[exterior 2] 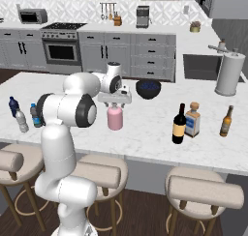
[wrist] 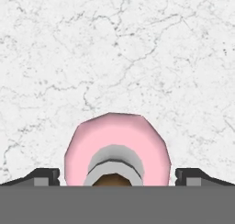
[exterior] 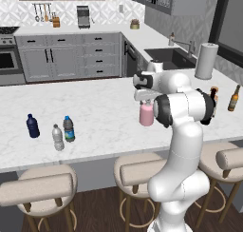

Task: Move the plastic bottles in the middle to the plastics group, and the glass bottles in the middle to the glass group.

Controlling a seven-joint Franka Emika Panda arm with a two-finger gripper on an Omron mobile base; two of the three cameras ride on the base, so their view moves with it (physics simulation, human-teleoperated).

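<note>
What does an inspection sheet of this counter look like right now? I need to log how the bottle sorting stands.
Surface: white marble counter, bottles standing on it.
Job's things: pink bottle upright mid-counter; blue-capped bottle beside navy bottle and clear bottle; wine bottle next to square liquor bottle, beer bottle further right.
Clutter: dark bowl, paper towel roll.
Grippers: gripper open, fingertips either side of the pink bottle's top, not closed on it.
Cables: nothing seen.
Surroundings: stools in front, sink, oven, cabinets behind.
</note>
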